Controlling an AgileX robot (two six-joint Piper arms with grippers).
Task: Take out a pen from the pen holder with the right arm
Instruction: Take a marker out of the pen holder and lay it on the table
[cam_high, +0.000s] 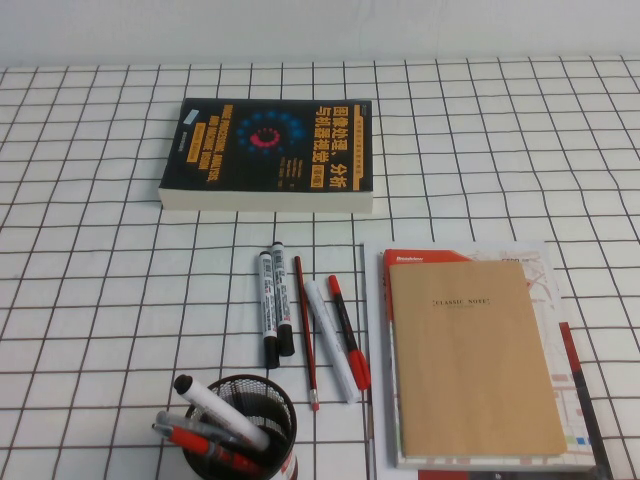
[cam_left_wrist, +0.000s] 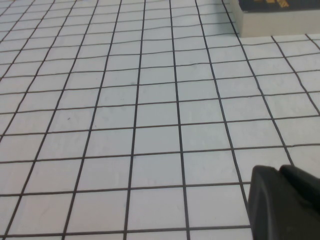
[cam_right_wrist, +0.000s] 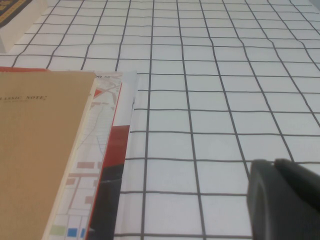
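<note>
Pen holder (cam_high: 278, 408), pens (cam_high: 226, 412) inside, near counter (cam_high: 100, 300) edge.
Right hand (cam_right_wrist: 284, 200) closed, apparently empty, beside notebook (cam_right_wrist: 35, 150); left hand (cam_left_wrist: 282, 202) over counter, grip unclear.

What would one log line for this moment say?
stage: not started | pen holder: pens inside, untouched | right gripper: shut, over tablecloth beside notebook | left gripper: over tablecloth
</note>
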